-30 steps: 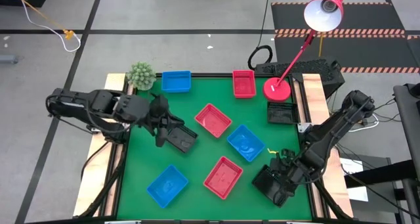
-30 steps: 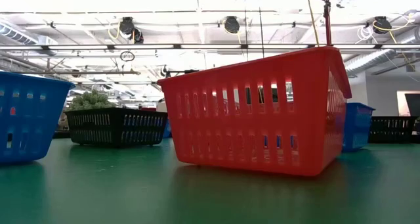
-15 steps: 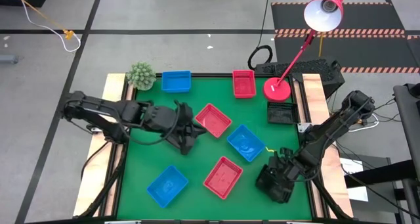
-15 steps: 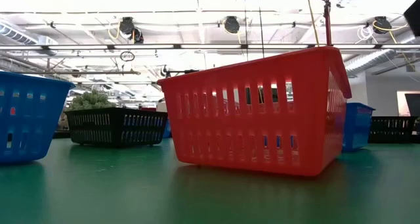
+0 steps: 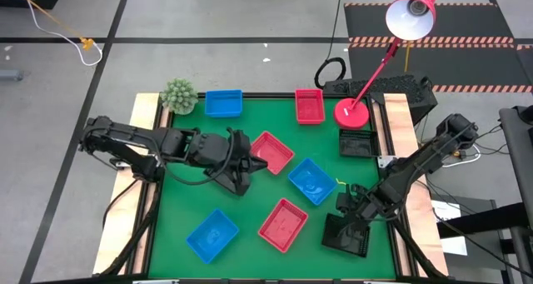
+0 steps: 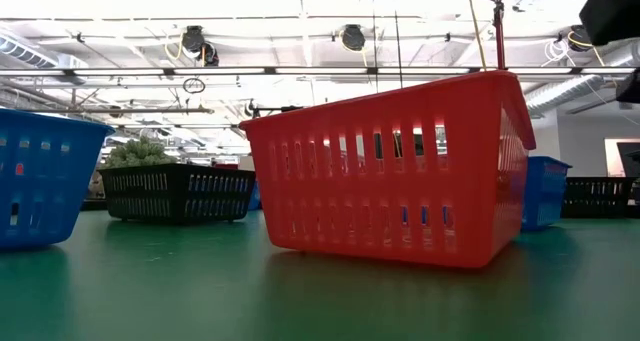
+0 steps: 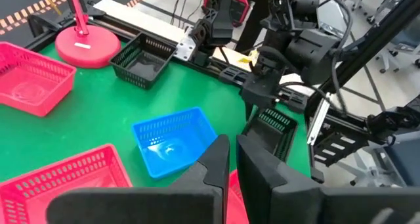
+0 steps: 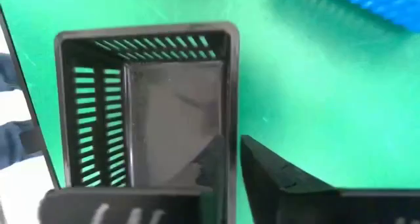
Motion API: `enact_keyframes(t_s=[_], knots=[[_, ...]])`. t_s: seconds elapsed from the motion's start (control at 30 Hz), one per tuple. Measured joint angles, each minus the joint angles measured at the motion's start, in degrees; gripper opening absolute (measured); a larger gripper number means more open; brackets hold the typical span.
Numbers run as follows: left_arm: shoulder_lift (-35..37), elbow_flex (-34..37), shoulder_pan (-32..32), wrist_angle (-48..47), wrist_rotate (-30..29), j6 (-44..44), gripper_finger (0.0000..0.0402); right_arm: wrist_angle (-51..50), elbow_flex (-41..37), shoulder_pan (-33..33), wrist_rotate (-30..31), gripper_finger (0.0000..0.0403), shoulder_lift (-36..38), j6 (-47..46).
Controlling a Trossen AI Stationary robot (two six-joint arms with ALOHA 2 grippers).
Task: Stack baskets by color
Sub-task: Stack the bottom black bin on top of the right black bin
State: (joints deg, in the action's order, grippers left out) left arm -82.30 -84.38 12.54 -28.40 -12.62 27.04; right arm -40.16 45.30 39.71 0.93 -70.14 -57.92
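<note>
**Inspector:** Start at the left of the table (image 5: 179, 202).

**Assistant:** A green plant ball (image 5: 178, 95) stands at the far left corner. Just beside it is the far blue basket (image 5: 223, 102). The front blue basket (image 5: 211, 235) lies near the front edge, set at an angle. The left arm reaches in from the left side to the middle of the mat.

**Inspector:** State of the left gripper (image 7: 233, 140)?

**Assistant:** Clenched to a narrow slit. Whether anything is pinched in it cannot be told. It sits just beside the middle red basket (image 5: 271, 151).

**Inspector:** Centre?

**Assistant:** The front red basket (image 5: 283, 224) lies nearer the front. The middle blue basket (image 5: 312, 181) sits between the two red ones and slightly right of them. None of the three touch. The far red basket (image 5: 309, 106) rests against the far edge.

**Inspector:** Right side?

**Assistant:** The red lamp base (image 5: 352, 113) stands next to the far red basket. The far black basket (image 5: 356, 142) is just in front of the base. The right arm comes in from the right edge.

**Inspector:** And the right gripper (image 8: 231, 142)?

**Assistant:** It is at the front right corner, at the rim of the near black basket (image 5: 344, 236), not gripping it yet. One finger is inside the basket and one outside, with the slatted wall between them. The basket is upright and opens upward.
</note>
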Motion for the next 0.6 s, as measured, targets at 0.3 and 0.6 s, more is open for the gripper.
enact_keyframes(t_s=[0.3,0.6], knots=[[0.0,0.0,-0.14,-0.05,0.0,-0.16,0.0031,0.09,0.0,0.01,0.69,0.0151,0.68,4.69],[0.0,0.0,-0.32,-0.09,0.02,-0.3,0.0031,0.76,0.0,0.01,0.55,0.0132,-0.74,6.78]])
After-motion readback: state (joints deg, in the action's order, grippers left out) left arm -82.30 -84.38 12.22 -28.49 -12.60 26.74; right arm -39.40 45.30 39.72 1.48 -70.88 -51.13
